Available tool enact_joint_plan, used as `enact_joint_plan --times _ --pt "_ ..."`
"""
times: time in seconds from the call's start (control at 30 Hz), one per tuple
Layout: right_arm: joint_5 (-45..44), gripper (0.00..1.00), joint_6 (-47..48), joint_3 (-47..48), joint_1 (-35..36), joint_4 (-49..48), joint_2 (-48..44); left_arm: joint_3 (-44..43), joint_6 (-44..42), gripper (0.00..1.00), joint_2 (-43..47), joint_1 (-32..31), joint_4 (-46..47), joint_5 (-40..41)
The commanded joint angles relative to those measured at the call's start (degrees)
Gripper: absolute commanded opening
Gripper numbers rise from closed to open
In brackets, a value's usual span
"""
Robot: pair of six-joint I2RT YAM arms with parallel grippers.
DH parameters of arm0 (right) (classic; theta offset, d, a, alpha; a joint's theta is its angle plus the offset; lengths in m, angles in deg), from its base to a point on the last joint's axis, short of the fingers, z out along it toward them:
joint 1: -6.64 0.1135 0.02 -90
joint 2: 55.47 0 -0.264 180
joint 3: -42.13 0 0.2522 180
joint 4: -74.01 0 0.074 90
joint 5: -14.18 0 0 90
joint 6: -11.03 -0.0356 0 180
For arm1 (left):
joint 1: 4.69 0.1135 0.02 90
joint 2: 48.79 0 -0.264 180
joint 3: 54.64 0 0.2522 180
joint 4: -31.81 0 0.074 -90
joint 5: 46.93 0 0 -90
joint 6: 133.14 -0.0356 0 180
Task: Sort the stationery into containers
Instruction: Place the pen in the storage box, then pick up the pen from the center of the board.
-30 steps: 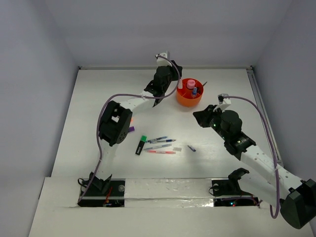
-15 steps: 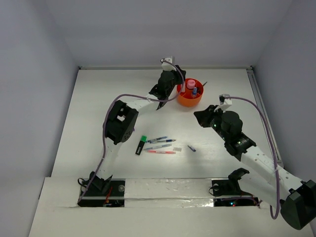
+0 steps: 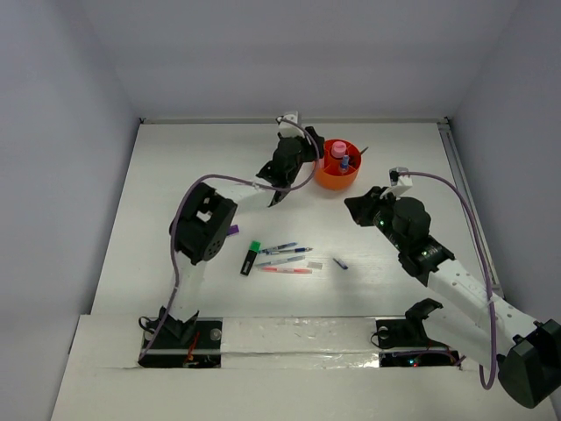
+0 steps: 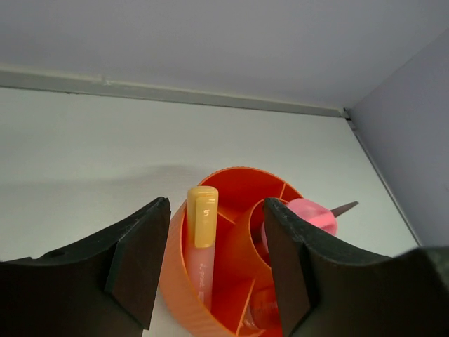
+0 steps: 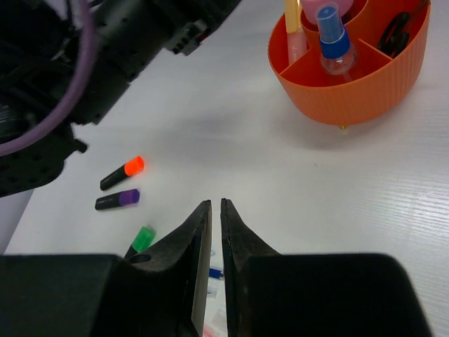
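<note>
Clearly the step in hand is the let-go at the orange tub (image 5: 351, 91), which stands at the far middle of the surface (image 3: 175, 175). The left gripper (image 4: 217, 210) hangs over it, released, a finger on either side of the yellow-capped highlighter (image 4: 202, 217), which stands upright in a left-hand compartment and touches neither finger. To finish well, I would lift that gripper straight up until it clears the cap, since any sideways drift could tip the highlighter or nudge the tub. The right gripper (image 5: 211, 210) hovers near the tub, clenched to a slit with nothing in it. By my count there is one tub holding four things: the highlighter, one pink tube (image 4: 312, 216), one blue-capped bottle (image 5: 330, 28) and one pair of scissors (image 5: 396, 31). Left on the surface are three highlighters, orange (image 5: 123, 173), purple (image 5: 118, 199) and green (image 3: 252, 257), and four thin pens (image 3: 285, 260), plus perhaps two small bits too tiny to name.
</note>
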Motion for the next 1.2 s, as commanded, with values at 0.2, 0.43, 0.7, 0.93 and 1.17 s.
enact_joint_plan --times 0.2,0.43,0.7,0.93,1.17 --pt "0.12 0.0 0.14 0.83 0.56 -1.49 -0.32 21.74 0.23 0.13 31.05 -2.93 -17.71 4.1" --pt "1.97 0.0 0.05 1.45 0.56 -1.23 0.65 40.29 9.09 0.0 48.71 -8.11 -45.26 10.6" --pt "4.87 0.12 0.67 2.24 0.56 -1.05 2.14 45.75 15.61 0.48 54.45 -8.12 -53.64 11.65" --pt "5.13 0.13 0.84 2.42 0.56 -0.79 2.76 44.35 13.25 0.51 46.81 -8.12 -53.47 10.6" --pt "5.75 0.13 0.93 2.59 0.56 -0.87 3.46 43.12 10.17 0.48 42.85 -8.12 -50.22 10.43"
